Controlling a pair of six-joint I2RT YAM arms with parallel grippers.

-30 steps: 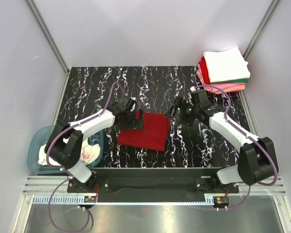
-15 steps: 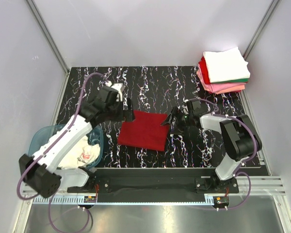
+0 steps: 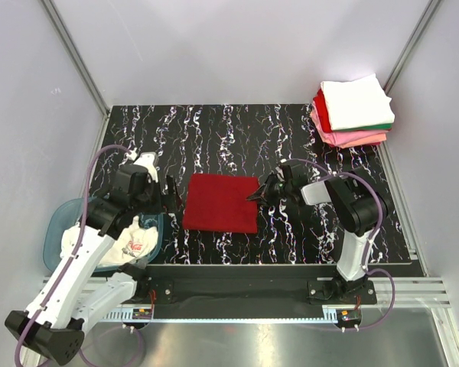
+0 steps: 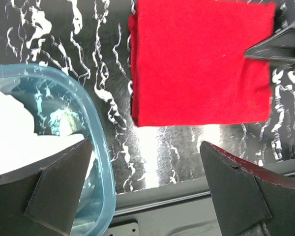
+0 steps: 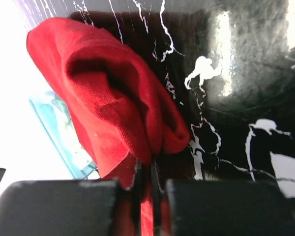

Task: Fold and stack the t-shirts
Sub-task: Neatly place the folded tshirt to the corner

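1. Dark red t-shirt (image 3: pixel 220 202), a flat folded square between the arms: my right gripper (image 5: pixel 151 183) still pinches its right edge
2. My left gripper (image 3: pixel 167 200), fingers apart, has let go and backed toward the tub (image 3: pixel 55 223)
3. I judge the fold done; it goes on the stack (image 3: pixel 353 112) next

Pale grey walls (image 3: pixel 237 46) and aluminium corner posts (image 3: pixel 75 55) enclose a glossy black, white-veined table (image 3: pixel 237 130).

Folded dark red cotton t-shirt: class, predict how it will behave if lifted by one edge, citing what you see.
Probably floppy: the folded dark red cotton t-shirt bunches where the right end effector pinches it. Its layers would likely sag open. Seemingly light; it lies thin and flat.
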